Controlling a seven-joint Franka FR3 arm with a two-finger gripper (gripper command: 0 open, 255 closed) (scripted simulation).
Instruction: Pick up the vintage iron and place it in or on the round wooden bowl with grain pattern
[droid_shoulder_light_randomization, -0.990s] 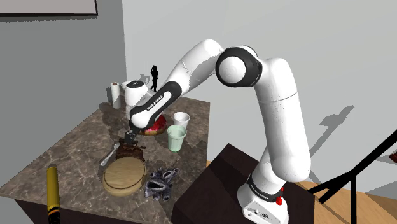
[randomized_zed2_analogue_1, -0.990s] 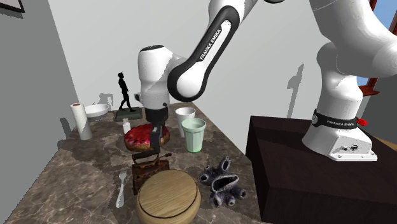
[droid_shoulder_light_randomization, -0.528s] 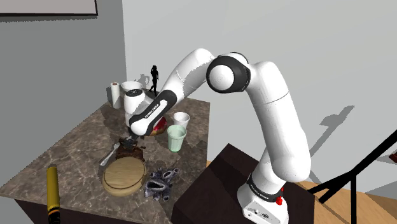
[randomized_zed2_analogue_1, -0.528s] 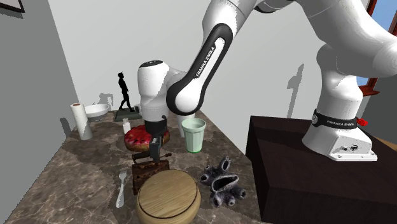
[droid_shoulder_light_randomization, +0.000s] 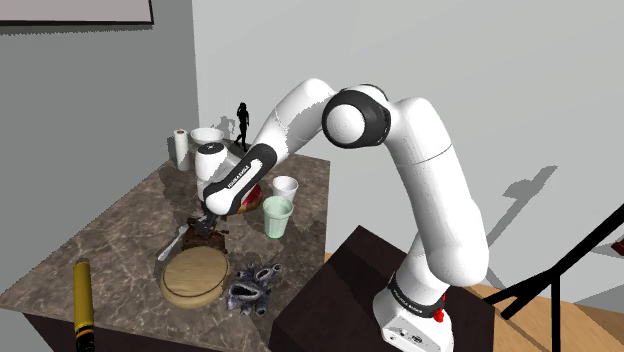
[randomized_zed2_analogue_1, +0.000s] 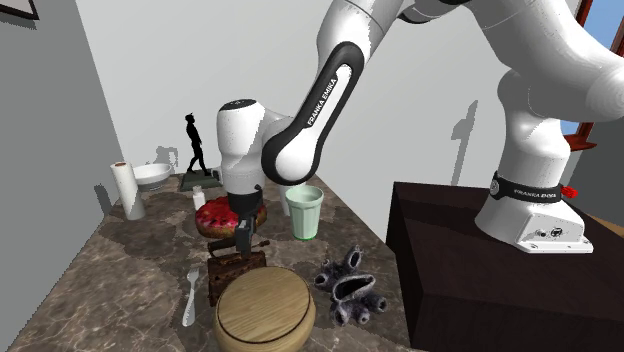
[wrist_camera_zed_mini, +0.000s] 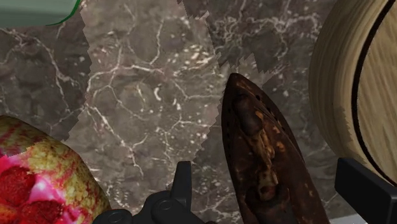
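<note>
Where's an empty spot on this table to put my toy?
The marble table is bare between the paper roll, the spoon and the yellow tube. It is crowded where the iron, wooden bowl, cake and green cup sit close together.

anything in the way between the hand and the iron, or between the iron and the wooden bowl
Nothing visible. The open hand is right over the iron, a finger on each side, not touching. The bowl sits directly beside the iron with nothing in the gap.

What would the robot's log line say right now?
phase: pre-grasp | gripper: open around iron | iron: on table, beside bowl
</note>
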